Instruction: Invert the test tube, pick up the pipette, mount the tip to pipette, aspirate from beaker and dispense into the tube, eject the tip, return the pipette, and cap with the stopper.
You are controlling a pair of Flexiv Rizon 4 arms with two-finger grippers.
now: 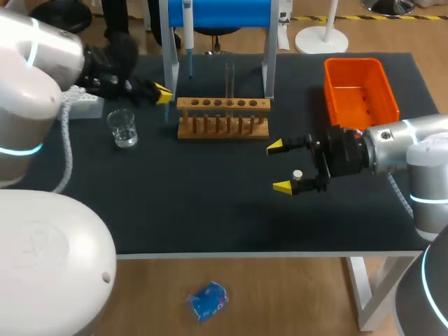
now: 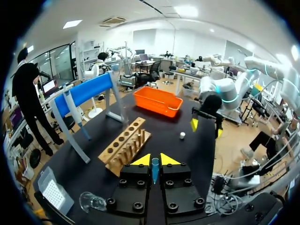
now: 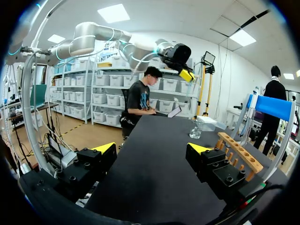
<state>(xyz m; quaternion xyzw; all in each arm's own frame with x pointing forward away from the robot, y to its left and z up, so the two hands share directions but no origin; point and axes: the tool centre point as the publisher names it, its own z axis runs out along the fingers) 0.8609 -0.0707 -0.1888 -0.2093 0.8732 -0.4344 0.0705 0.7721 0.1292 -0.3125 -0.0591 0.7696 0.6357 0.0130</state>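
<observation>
My left gripper [image 1: 162, 93] hangs at the back left, above the table between the beaker [image 1: 123, 128] and the wooden rack [image 1: 222, 115]. It is shut on a blue pipette tip [image 2: 154, 169], which stands between the yellow fingertips. A clear test tube [image 1: 229, 80] stands upright in the rack. The pipette [image 1: 187, 31] hangs on the blue stand [image 1: 217, 10] behind the rack. My right gripper [image 1: 283, 166] is open over the table's right middle, with nothing between its fingers. The small white stopper [image 1: 297, 174] lies by its nearer finger.
An orange bin [image 1: 360, 91] sits at the back right. A white tip box [image 1: 84, 105] lies at the back left, behind the beaker. From the right wrist I see the beaker [image 3: 195, 129], the rack [image 3: 239, 152] and my left gripper [image 3: 183, 58] raised above them.
</observation>
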